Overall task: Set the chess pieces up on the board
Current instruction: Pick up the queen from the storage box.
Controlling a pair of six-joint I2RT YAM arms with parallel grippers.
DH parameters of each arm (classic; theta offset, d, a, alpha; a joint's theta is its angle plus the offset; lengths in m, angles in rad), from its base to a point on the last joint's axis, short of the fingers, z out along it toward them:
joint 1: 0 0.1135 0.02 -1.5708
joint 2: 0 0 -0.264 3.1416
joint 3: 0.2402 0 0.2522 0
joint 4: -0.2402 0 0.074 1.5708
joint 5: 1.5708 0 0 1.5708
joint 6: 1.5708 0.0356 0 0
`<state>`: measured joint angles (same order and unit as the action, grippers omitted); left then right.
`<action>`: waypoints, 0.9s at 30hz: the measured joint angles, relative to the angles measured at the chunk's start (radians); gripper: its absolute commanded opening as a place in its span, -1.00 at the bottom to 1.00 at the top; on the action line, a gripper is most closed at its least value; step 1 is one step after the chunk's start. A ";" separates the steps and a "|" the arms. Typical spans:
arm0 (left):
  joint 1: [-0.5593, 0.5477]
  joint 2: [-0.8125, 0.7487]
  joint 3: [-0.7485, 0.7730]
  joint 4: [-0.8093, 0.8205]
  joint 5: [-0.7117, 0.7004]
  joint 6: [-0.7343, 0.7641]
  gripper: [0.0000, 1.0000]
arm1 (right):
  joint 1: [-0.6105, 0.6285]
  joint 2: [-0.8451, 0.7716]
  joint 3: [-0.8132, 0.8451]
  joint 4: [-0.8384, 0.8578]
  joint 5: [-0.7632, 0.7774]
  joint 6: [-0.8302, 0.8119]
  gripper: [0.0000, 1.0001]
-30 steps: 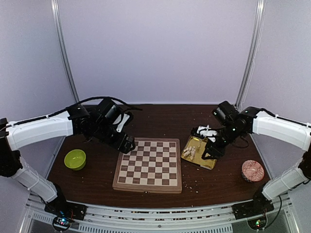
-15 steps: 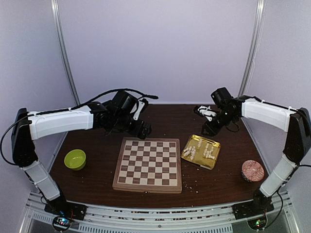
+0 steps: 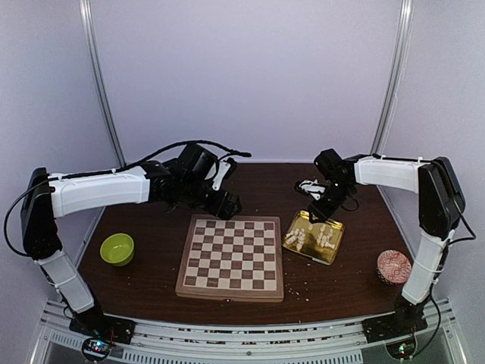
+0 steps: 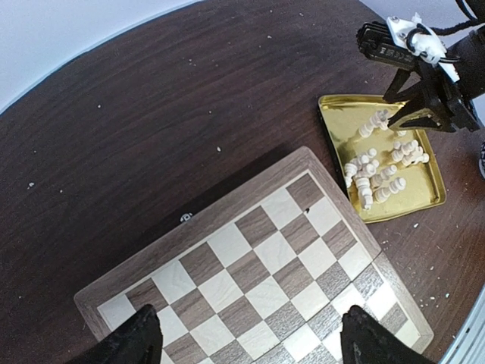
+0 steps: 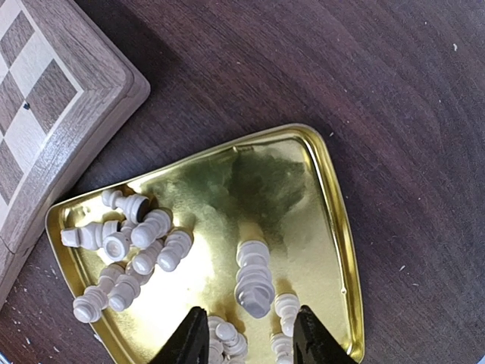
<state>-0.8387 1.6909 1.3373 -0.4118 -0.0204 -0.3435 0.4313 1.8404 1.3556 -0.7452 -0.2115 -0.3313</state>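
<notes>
With the pieces (image 5: 144,231) all lying in the tray (image 5: 333,227) beside the board (image 4: 250,280), the half-open right gripper (image 5: 250,334) is straddling one piece (image 5: 254,284) without gripping it, likely risking a pinch on crowding neighbours too, while the left gripper (image 4: 254,341) is hovering wide open, empty.

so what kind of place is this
Likely a robot lab test cell: a left arm and right arm bolted at the near edge of the table, plain pale walls boxing it in, and a chessboard beside a gold tray of pieces.

The lowest chess pieces (image 5: 227,340) run off the right wrist view's bottom edge, perhaps three of them; the board (image 5: 53,98) is cropped at left
</notes>
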 measured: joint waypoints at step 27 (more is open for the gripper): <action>0.000 0.032 -0.021 0.031 0.078 -0.042 0.66 | 0.058 0.056 0.001 0.040 0.080 -0.001 -0.88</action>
<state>-0.8387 1.7233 1.3159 -0.3813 0.0574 -0.3855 0.4889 1.8961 1.3567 -0.7055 -0.1314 -0.3325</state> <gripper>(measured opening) 0.831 0.126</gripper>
